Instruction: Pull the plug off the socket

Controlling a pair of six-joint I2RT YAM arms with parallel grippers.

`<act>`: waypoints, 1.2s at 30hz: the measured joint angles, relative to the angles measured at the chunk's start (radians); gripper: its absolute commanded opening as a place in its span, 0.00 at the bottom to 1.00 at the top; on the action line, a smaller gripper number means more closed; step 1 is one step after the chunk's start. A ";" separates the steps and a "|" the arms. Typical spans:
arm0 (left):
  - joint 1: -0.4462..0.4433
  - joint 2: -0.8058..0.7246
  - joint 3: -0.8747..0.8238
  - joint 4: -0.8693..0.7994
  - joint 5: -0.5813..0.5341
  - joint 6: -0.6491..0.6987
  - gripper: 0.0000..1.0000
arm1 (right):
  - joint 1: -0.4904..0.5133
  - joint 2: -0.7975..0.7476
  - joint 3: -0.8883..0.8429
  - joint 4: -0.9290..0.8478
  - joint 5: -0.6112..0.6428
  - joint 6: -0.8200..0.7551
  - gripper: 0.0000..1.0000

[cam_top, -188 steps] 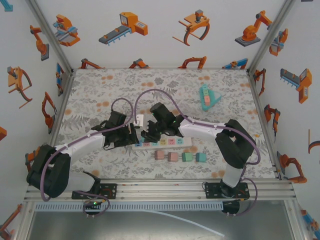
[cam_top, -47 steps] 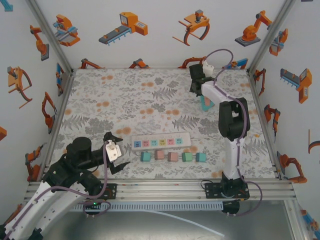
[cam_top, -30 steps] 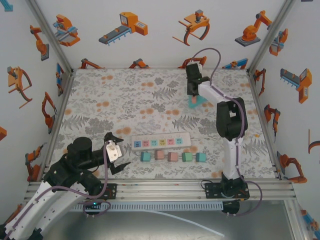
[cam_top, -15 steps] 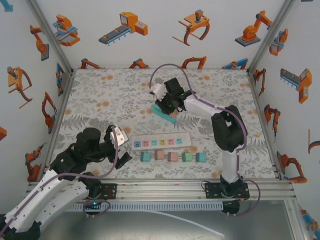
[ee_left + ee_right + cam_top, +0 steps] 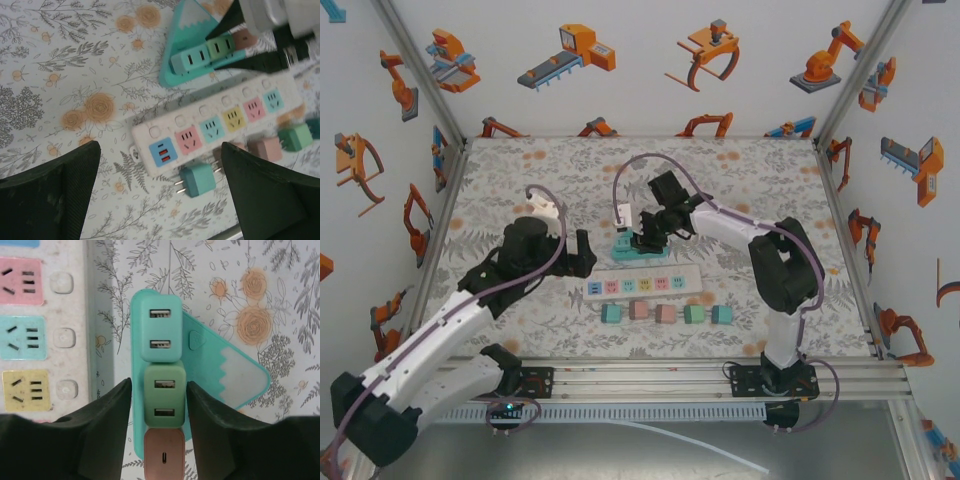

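Bright, even light, soft shadows; the left wrist view blurs the power strip [image 5: 220, 120] toward its right edge.

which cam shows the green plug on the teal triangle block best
Right wrist: the green plug sits centred between the fingers, both ports sharp. Left wrist shows the plug small and tilted, beside the right gripper. From the top external camera that gripper mostly hides it.
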 measured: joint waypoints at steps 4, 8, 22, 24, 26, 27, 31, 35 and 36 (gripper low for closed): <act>0.051 0.159 0.089 0.046 0.037 -0.032 0.97 | 0.000 -0.065 -0.033 0.009 -0.008 -0.017 0.49; 0.065 0.323 0.245 0.053 0.090 0.014 0.91 | -0.014 -0.165 -0.049 0.031 -0.022 -0.026 0.49; 0.120 0.773 0.588 0.099 0.283 0.186 0.87 | -0.109 -0.238 -0.164 0.132 -0.016 -0.030 0.48; 0.120 0.815 0.588 0.107 0.315 0.186 0.87 | -0.112 -0.233 -0.167 0.132 -0.020 -0.037 0.48; 0.120 0.849 0.587 0.118 0.348 0.183 0.86 | -0.113 -0.226 -0.168 0.129 -0.030 -0.047 0.48; 0.120 0.863 0.587 0.123 0.364 0.180 0.86 | -0.113 -0.221 -0.168 0.127 -0.035 -0.051 0.48; 0.119 0.904 0.586 0.148 0.411 0.172 0.81 | -0.113 -0.193 -0.169 0.113 -0.061 -0.056 0.48; 0.115 0.946 0.586 0.141 0.426 0.176 0.75 | -0.113 -0.159 -0.169 0.106 -0.065 -0.060 0.48; 0.113 0.958 0.587 0.132 0.426 0.182 0.74 | -0.113 -0.150 -0.169 0.102 -0.065 -0.060 0.48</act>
